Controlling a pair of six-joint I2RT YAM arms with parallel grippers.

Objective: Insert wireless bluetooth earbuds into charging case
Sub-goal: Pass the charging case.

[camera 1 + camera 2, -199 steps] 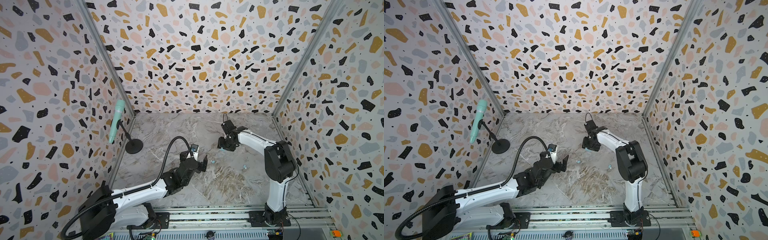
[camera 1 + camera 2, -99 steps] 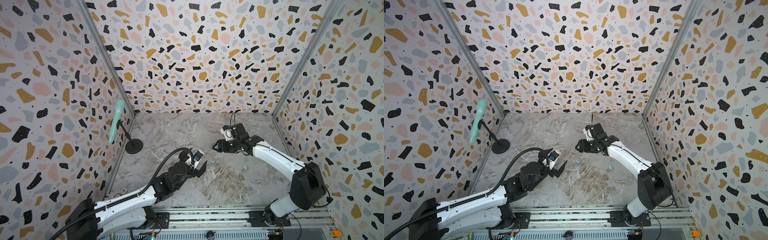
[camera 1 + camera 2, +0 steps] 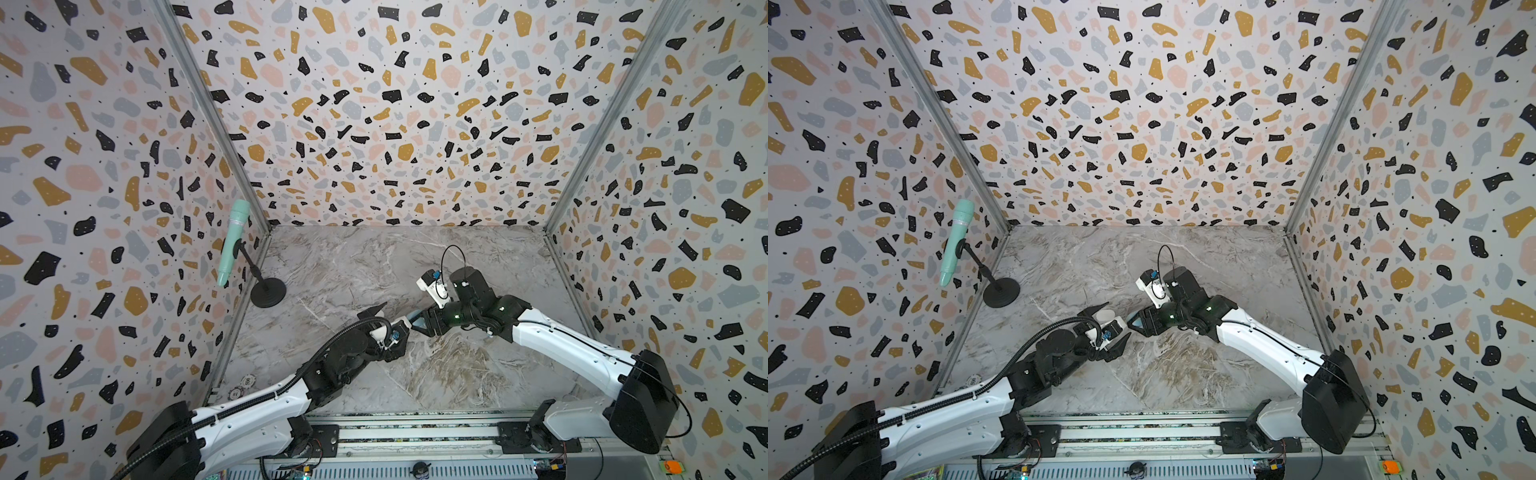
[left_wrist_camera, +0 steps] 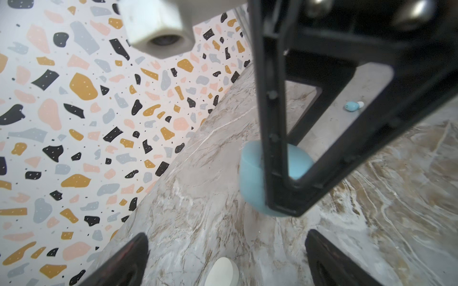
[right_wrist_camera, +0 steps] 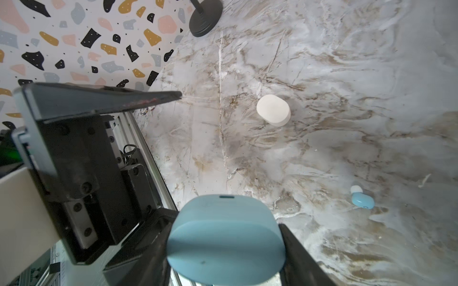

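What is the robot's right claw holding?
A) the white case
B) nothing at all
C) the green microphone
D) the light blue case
D: in the right wrist view the right gripper has a jaw on each side of the light blue case, while the white case lies apart on the table.

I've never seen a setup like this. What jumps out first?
Mid-table, the right gripper clamps a light blue case, while the left gripper gapes open near a white case. A light blue earbud lies loose on the marble table, and a mint microphone stands at its left edge.
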